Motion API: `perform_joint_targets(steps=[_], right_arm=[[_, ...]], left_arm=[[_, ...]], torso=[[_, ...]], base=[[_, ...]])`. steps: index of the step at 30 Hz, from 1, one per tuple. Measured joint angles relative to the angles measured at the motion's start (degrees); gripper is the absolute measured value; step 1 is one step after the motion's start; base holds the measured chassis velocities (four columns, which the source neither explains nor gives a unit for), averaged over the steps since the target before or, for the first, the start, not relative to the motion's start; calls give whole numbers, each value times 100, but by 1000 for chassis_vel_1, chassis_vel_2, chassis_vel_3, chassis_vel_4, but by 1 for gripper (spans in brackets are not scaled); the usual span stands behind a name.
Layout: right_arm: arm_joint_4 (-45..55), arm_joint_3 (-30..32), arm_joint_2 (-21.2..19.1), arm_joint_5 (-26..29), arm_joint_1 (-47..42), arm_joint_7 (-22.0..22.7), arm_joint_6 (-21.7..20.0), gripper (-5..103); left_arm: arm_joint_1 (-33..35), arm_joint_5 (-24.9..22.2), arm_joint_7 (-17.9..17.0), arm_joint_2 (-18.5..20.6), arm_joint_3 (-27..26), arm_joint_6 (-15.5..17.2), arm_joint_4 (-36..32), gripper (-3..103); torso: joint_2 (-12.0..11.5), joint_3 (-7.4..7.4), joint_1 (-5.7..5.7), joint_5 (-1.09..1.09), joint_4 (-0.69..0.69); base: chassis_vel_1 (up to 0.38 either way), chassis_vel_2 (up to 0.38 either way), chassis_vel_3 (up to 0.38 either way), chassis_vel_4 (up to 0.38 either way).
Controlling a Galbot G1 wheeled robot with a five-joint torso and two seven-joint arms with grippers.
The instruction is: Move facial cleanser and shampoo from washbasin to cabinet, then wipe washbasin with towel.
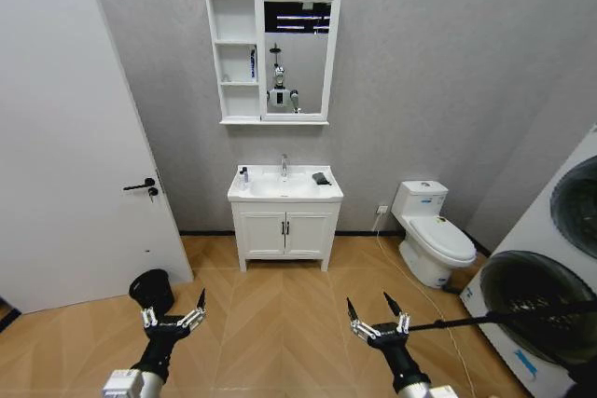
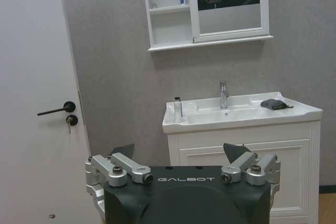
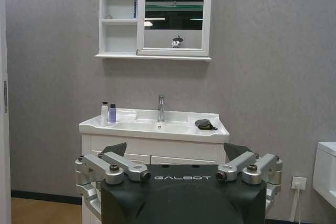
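The white washbasin stands against the far wall on a vanity, several steps ahead of me. Two small bottles stand at its left end, one white and one purple; which is the facial cleanser and which the shampoo I cannot tell. The dark towel lies folded at the basin's right end. Above hangs the cabinet, three open shelves beside a mirror, with a blue item on the middle shelf. My left gripper and right gripper are held out level toward the vanity, both open and holding nothing.
A white door is at the left, with a black bin on the floor near it. A toilet and a washing machine stand at the right. Open wooden floor lies between me and the vanity.
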Motion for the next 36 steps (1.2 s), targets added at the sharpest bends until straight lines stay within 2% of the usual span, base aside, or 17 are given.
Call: perform_joint_targets(steps=[18,21,32,36], right_arm=[[-82,34,42,1,19,16,64,100],[-117,37,41,12,29,14,78,100],[-199,20,34,22,105,-15,87,100],[-238,59,30,45,87,-44,140,100]], left_arm=[[-191,-39,32,-43,41,-82,285,96],[-219,-44,34,-42,38,-85,329,96],[-265,-33,40,-45,67,-87,408,96],[-265,-7,42,-60,108,-90,445,96]], torso=[[-2,2,3,1,2],[-2,1,3,-1,-2],[-1,1,1,2,2],[0,1,1,0,-1]], base=[[-143,136,145,-145],[-152,161,156,-174],[-149,154,160,-154],[-232,231,226,-237]])
